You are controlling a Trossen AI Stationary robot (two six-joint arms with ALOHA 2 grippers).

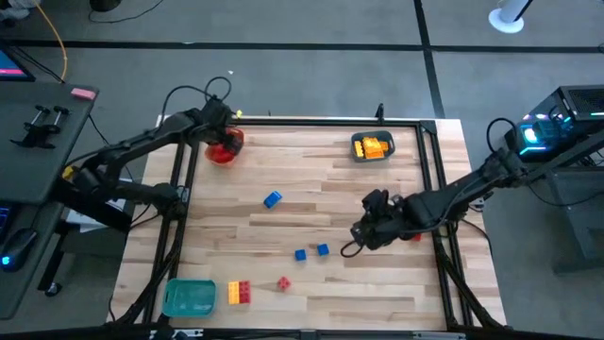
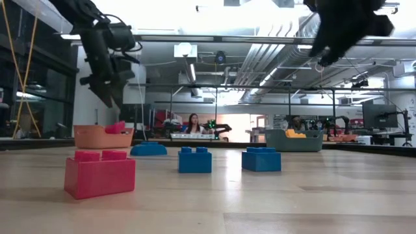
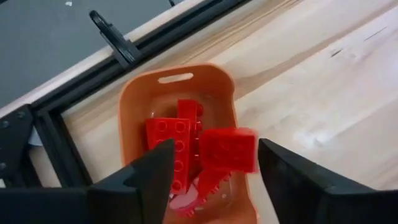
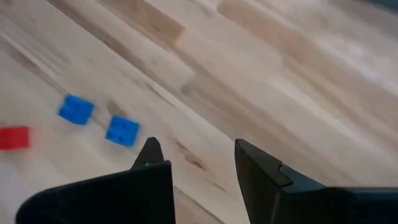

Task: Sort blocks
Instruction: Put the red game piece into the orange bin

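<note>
My left gripper (image 3: 211, 171) hangs open over the orange tray (image 1: 225, 146) at the table's far left corner. Several red blocks (image 3: 169, 140) lie in the tray, and one blurred red block (image 3: 228, 149) shows between the fingers, above the others. My right gripper (image 4: 194, 155) is open above bare wood right of centre (image 1: 361, 236). Two blue blocks (image 4: 122, 130) (image 4: 76, 109) and a red block (image 4: 13, 137) lie on the table beyond it. Another blue block (image 1: 273, 199) lies mid-table. A joined yellow and red cluster (image 1: 239, 292) sits near the front edge.
A grey tray (image 1: 373, 147) holding yellow blocks stands at the far edge, right of centre. A green tray (image 1: 189, 297) sits at the near left corner. A small red block (image 1: 415, 236) lies beside the right arm. The black table frame (image 3: 118, 43) runs behind the orange tray.
</note>
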